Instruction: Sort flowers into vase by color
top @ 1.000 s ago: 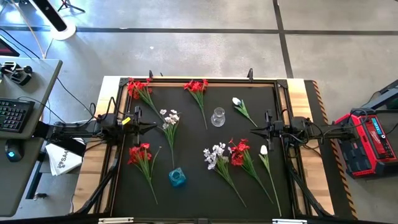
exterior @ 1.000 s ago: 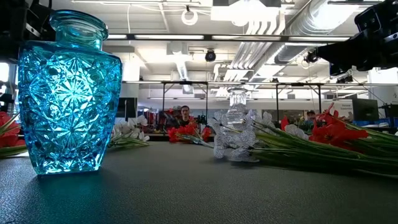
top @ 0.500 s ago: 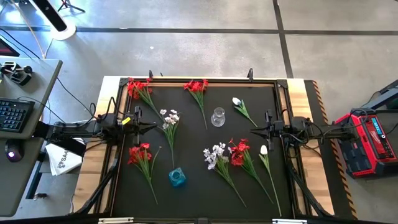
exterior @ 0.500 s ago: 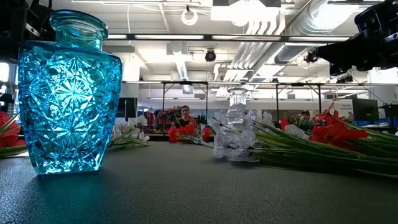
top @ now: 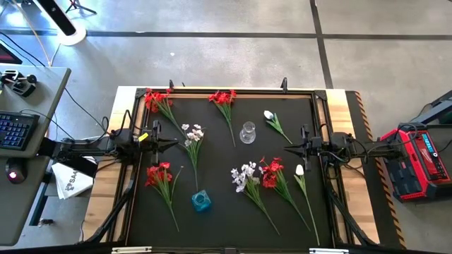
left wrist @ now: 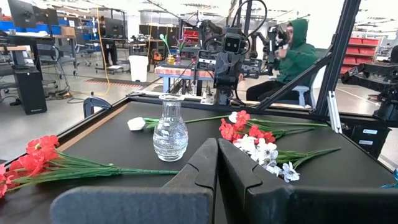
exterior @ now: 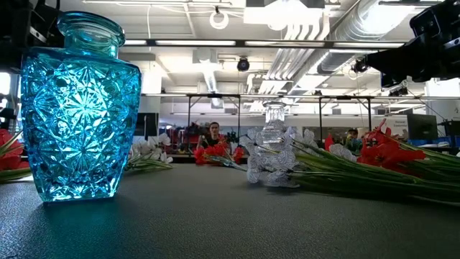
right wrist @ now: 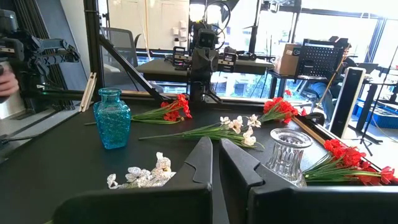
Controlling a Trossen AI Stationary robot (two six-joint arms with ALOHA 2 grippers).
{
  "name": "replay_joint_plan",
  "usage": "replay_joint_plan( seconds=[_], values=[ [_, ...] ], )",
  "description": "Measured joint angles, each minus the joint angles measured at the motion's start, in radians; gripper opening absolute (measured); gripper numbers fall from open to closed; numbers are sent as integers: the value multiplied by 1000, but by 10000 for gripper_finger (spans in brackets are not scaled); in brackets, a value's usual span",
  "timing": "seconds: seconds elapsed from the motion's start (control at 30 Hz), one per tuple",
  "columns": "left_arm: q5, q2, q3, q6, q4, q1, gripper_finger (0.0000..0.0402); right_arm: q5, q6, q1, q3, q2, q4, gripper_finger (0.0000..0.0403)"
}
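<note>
Flowers (top: 192,137) scattered on mat (stems partly overlapping).

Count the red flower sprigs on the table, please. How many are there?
4, none seems hidden. One red sprig is at the far left corner, another at the far middle, one near the left arm, one near the right arm.

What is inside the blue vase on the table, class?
Nothing shows inside the blue vase: no stems rise from its mouth in any view. Its patterned glass blurs the bottom, so something small lying there cannot be ruled out.
</note>
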Motion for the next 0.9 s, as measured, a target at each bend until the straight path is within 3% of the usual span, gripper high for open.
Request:
replay_joint_plan(
  seconds=[0.17,0.9],
  values=[
    [-48,0,0,0,5,0,1,0,0,0,0,0,0,2],
    [-59,0,0,7,23,0,1,0,-11,0,0,0,0,2]
  ],
)
